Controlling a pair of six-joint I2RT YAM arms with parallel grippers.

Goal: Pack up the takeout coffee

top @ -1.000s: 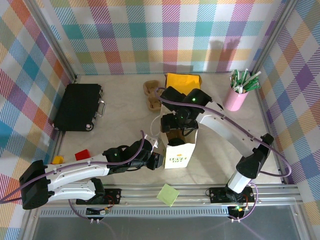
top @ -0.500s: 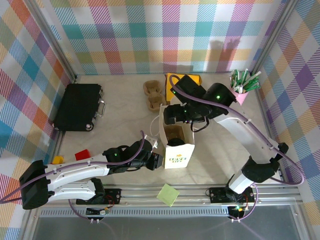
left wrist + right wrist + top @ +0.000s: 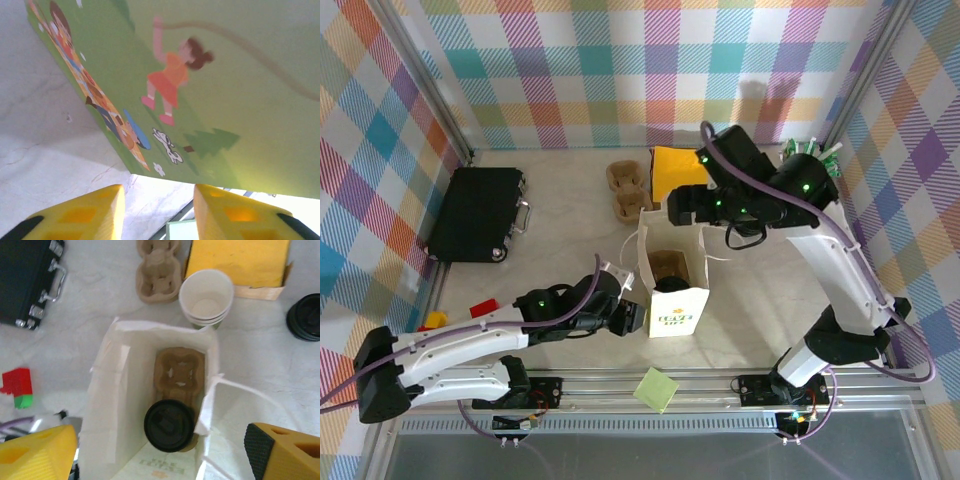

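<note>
Bright, even overhead light; a soft shadow on the checked back wall [image 3: 758, 100]; the paper bag [image 3: 200, 75] looks blurred at the left wrist, perhaps too close; glare bleaches that view's lower right corner.

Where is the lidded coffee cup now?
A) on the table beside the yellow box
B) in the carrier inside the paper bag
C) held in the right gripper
B: right wrist view shows the black-lidded cup seated in the cardboard carrier inside the paper bag.
</note>
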